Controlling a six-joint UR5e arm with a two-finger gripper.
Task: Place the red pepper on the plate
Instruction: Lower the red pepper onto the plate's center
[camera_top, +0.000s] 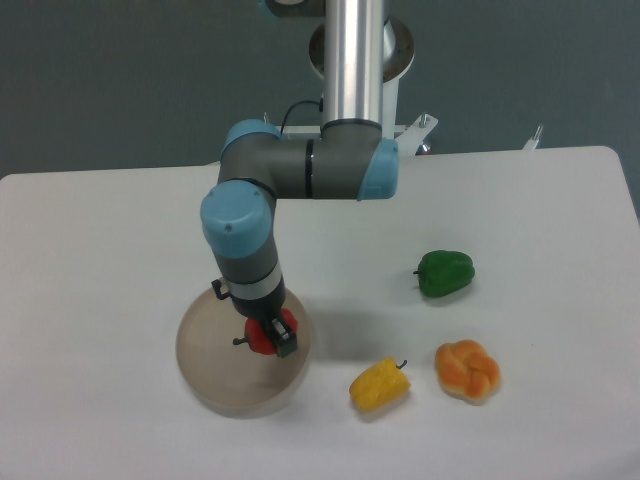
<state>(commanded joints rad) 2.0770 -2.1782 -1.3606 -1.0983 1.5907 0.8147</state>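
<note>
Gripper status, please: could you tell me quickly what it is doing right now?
Gripper: closed on the red pepper, over the plate.

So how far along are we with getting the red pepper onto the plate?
Pick-up and carry look done: the gripper is shut on the red pepper, which sits over the plate in this view. Whether it is touching the plate can't be told. Left: lower if needed, open and retract. The yellow pepper, orange item and green pepper lie on the table, off the plate.
</note>
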